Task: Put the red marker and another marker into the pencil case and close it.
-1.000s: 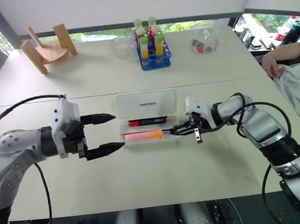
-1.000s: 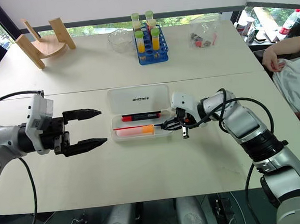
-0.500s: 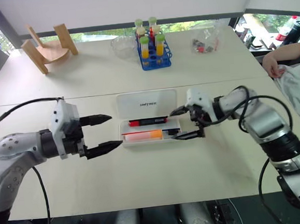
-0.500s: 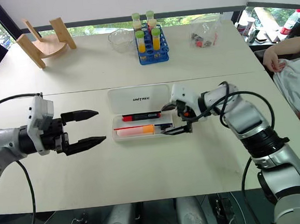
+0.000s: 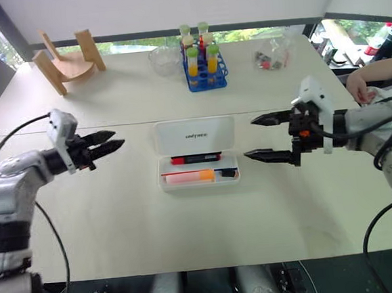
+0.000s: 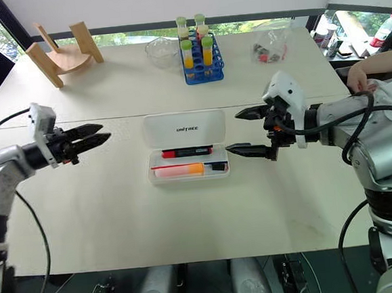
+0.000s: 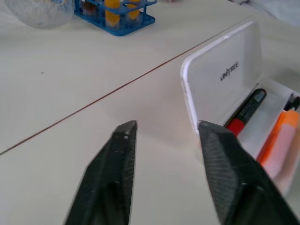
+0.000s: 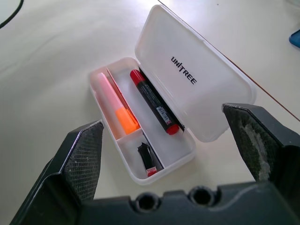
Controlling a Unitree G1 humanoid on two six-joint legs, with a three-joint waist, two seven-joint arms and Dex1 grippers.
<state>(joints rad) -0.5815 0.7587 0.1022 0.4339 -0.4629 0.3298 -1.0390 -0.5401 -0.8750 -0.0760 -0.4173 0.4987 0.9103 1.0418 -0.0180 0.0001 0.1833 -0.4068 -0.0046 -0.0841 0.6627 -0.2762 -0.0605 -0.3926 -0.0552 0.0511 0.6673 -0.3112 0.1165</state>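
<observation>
**benchwatcher:** Quick headcount? I get one case (image 6: 186, 147), lid flipped up and lying back toward the far side, tray facing the robot.

**tube_rack_fan:** Yep, one case, mid-bench (image 6: 187, 208). Inside: one red marker (image 6: 186, 152) in the rear slot, right against the lid hinge, and one highlighter (image 6: 177, 169) in the front slot, pink body with the orange end pointing right. There's also one small black piece (image 8: 146, 157) in the little compartment at the orange end. So both pens are in, lid not shut.

**benchwatcher:** And the background stuff?

**tube_rack_fan:** One blue rack (image 6: 201, 58) with four green-capped tubes as far as I can count, one clear bowl (image 6: 162, 52) just left of it, one wooden stand (image 6: 63, 52) at the far left, one clear bag (image 6: 268, 46) of bits at the far right. A person's hand (image 6: 357, 77) rests at the right edge.

**benchwatcher:** Arms?

**tube_rack_fan:** Two. Left hand (image 6: 86, 137) hangs well left of the case, pointing across toward it, fingers a narrow gap apart, nothing between them. Right hand (image 6: 246, 130) sits just right of the case, pointing left at it, fingers spread wide, one toward the lid and one level with the tray. Empty too. Neither touches the case.
</observation>
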